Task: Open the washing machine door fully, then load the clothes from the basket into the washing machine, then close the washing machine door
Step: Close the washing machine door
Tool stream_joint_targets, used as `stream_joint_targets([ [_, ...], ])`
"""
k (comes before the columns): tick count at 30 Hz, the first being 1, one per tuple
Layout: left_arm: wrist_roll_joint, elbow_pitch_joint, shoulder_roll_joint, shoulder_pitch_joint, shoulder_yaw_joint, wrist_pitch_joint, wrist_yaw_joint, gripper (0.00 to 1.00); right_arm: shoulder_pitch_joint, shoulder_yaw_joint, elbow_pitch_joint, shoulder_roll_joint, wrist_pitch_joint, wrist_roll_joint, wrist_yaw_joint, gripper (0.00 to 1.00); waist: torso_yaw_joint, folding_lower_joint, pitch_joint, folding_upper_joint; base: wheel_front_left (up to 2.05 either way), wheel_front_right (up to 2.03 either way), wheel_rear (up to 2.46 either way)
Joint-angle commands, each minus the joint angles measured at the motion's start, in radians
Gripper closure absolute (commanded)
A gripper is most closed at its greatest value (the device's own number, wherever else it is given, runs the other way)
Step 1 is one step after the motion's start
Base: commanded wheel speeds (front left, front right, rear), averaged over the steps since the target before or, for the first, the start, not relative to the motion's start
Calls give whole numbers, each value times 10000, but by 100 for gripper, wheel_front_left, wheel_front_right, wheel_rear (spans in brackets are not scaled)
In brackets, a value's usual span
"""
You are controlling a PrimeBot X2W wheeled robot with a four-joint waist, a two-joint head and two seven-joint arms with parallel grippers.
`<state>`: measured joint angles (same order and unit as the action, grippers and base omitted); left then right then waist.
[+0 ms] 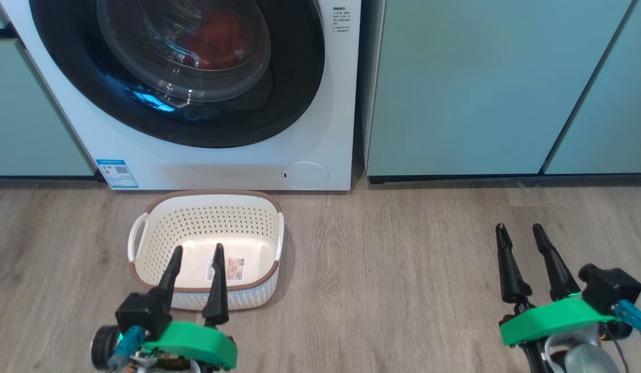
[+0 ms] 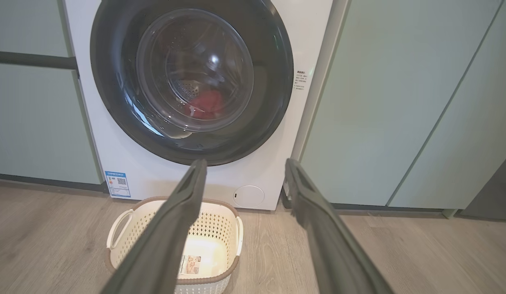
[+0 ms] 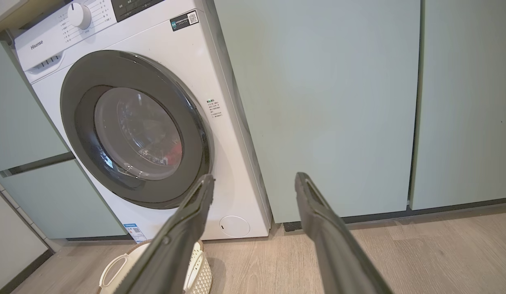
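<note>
1. Head view: the left gripper (image 1: 198, 248) has its two dark fingers spread with nothing between them, and their tips are over the near side of the basket (image 1: 217, 220).
2. The right gripper (image 1: 519, 228) is likewise spread and holds nothing. It is above the wood floor (image 1: 393, 280), well to the right of the basket.
3. The basket stands upright on the floor just in front of the washing machine (image 1: 222, 166), mouth up. Its long axis runs left to right along the machine's front, with a white handle at each short end.
4. The washing machine door (image 1: 294, 77) lies shut against the front, facing the robot.
5. The clothes (image 1: 217, 36) show red behind the glass, inside the drum.
6. Pale teal cabinets (image 1: 481, 88) flank the machine.
</note>
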<state>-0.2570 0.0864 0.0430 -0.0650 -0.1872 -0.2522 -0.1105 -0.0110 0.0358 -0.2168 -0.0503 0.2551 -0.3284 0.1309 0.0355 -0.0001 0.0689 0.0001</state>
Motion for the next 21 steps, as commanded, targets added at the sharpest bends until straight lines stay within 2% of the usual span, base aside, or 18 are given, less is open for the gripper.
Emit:
stream_joint_targets([
  [1, -77, -302, 72, 297, 411, -95, -81, 0, 342, -205, 371, 1, 66, -38, -2, 0, -13, 1, 6, -1, 0, 0, 0],
  [10, -292, -292, 72, 246, 445, -95, -136, 0, 339, -242, 315, 1, 66, 41, -2, 0, -94, 1, 65, -1, 0, 0, 0],
  [21, -548, -157, 72, 223, 501, -95, 28, 0, 336, -255, 230, 1, 66, 13, -2, 0, -128, 1, 119, -1, 0, 0, 0],
])
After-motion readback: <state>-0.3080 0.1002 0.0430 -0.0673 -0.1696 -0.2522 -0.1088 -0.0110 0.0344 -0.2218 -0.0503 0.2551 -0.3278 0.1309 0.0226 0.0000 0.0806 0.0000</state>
